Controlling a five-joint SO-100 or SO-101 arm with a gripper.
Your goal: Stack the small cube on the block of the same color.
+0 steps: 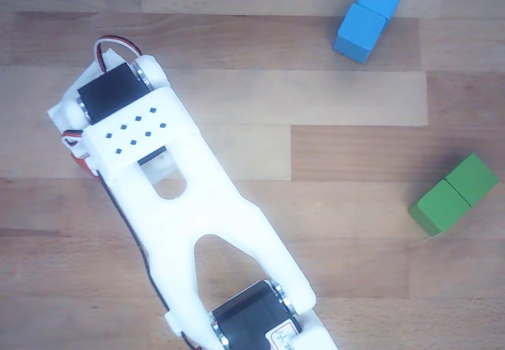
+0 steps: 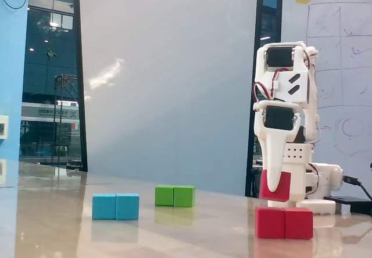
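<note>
In the fixed view my gripper [image 2: 273,188] points straight down, shut on the small cube [image 2: 279,189], which is red. The cube hangs just above the left half of the block [image 2: 283,222], a red two-cube piece lying on the table at the right. A thin gap seems to separate cube and block. In the other view the white arm [image 1: 181,200] covers both; only a red sliver [image 1: 79,163] shows at its left edge, and I cannot tell which of the two it belongs to.
A blue double block [image 2: 115,206] [image 1: 369,16] and a green double block [image 2: 174,196] [image 1: 454,194] lie apart from the red one. The arm's base [image 2: 317,188] stands right behind the red block, with a black cable beside it.
</note>
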